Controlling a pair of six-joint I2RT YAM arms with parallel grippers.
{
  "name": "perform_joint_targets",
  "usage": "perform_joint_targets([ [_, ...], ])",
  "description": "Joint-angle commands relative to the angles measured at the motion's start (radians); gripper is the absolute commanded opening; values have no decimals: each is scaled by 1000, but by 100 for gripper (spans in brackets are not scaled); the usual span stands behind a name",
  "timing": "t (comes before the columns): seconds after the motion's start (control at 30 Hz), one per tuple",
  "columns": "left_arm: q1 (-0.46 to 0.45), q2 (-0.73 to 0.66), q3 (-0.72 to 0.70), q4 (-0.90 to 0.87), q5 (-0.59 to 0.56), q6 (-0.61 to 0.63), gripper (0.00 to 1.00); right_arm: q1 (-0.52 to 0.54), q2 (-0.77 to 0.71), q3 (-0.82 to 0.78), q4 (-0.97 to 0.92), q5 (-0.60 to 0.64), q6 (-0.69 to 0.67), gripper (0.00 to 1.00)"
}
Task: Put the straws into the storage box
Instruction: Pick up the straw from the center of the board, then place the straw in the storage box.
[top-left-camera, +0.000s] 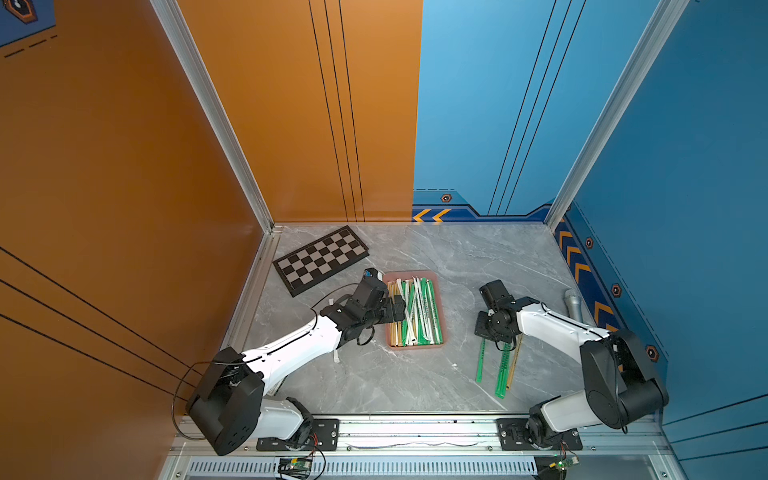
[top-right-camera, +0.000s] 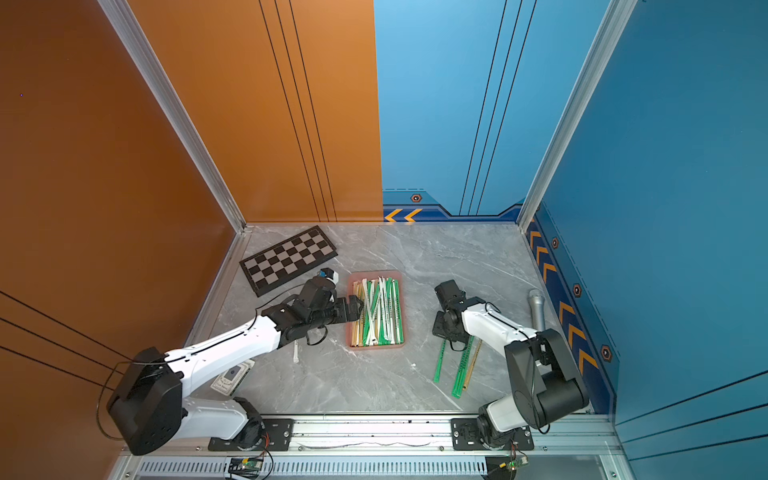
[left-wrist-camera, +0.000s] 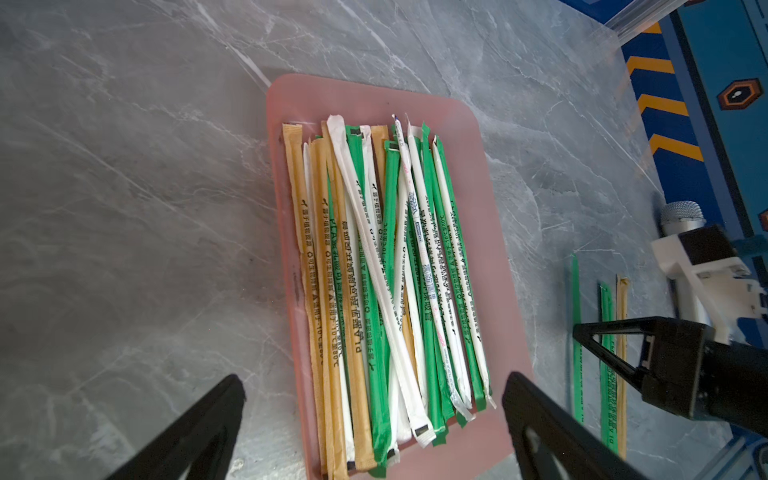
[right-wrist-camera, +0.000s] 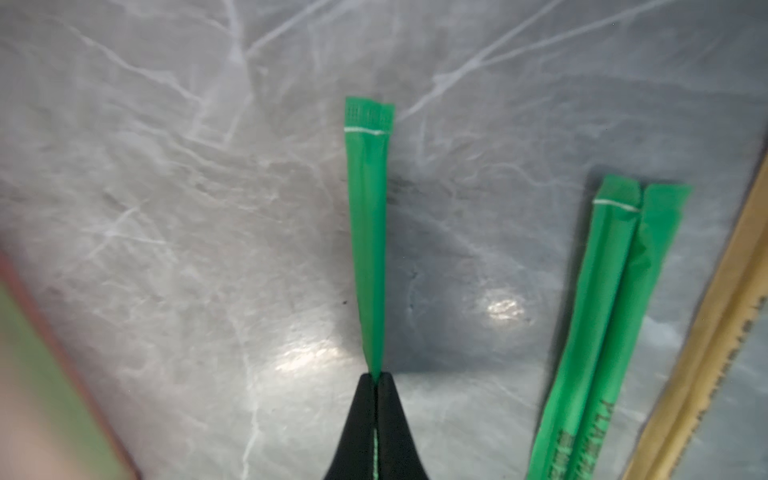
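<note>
The pink storage box (top-left-camera: 413, 274) (top-right-camera: 376, 275) (left-wrist-camera: 374, 95) sits mid-table, filled with several green, white and tan straws (top-left-camera: 419, 311) (top-right-camera: 380, 311) (left-wrist-camera: 386, 270). My left gripper (top-left-camera: 398, 309) (top-right-camera: 356, 309) (left-wrist-camera: 374, 376) hovers over the box's left side, open and holding nothing. My right gripper (top-left-camera: 485, 332) (right-wrist-camera: 376, 376) is shut on the middle part of a green straw (right-wrist-camera: 368, 232) (top-left-camera: 481, 361) to the right of the box. Beside it on the table lie two green straws (top-left-camera: 503, 374) (right-wrist-camera: 602, 311) and a tan one (top-left-camera: 514, 361). A white straw (top-left-camera: 336, 355) pokes out from under my left arm.
A black-and-grey chequered board (top-left-camera: 320, 259) lies at the back left. A grey metal cylinder (top-left-camera: 573, 305) rests by the right wall. A printed card (top-right-camera: 232, 376) lies under my left arm. Walls close in the left, back and right sides.
</note>
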Motion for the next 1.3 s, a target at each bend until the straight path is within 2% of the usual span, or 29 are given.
perform_joint_targets([
  [0.0, 27, -35, -29, -62, -40, 7, 99, 24, -75, 87, -18, 12, 31, 5],
  [0.23, 88, -87, -66, -144, -91, -4, 99, 86, -54, 232, 65, -66, 22, 5],
  [0.63, 128, -136, -122, -155, -71, -10, 98, 218, 264, 493, 123, -135, -122, 7],
  [0.83, 154, -144, -122, -219, -99, 6, 99, 227, 357, 553, 96, -121, -130, 19],
  [1.07, 217, -144, -135, -277, -76, 15, 99, 228, 326, 547, 83, -90, -132, 38],
  [1.13, 223, -149, -141, -276, -73, 18, 100, 226, 295, 533, 73, -76, -132, 39],
  [1.27, 234, -162, -145, -301, -90, 26, 95, 207, 207, 464, 9, 34, -129, 41],
])
